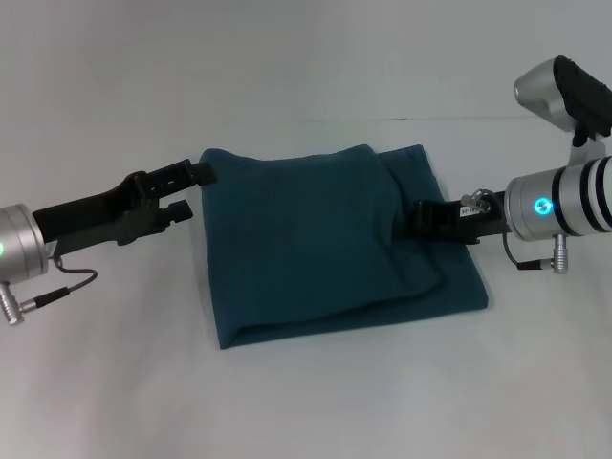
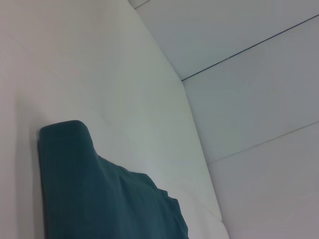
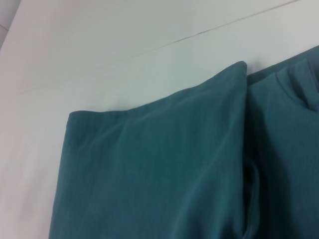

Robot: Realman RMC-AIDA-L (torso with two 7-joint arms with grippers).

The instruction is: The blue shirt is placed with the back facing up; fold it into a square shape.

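The blue shirt lies on the white table as a folded, roughly square pad, with one layer lapped over the right part. My left gripper is at the shirt's far left corner, open, with its upper finger well above the cloth edge and nothing between the fingers. My right gripper rests over the shirt's right side, at the edge of the lapped layer. The left wrist view shows a folded corner of the shirt. Stacked folded layers of the shirt fill much of the right wrist view.
The white table spreads around the shirt on all sides. A thin dark seam runs along the far part of the surface. A grey and black camera mount sits above my right arm.
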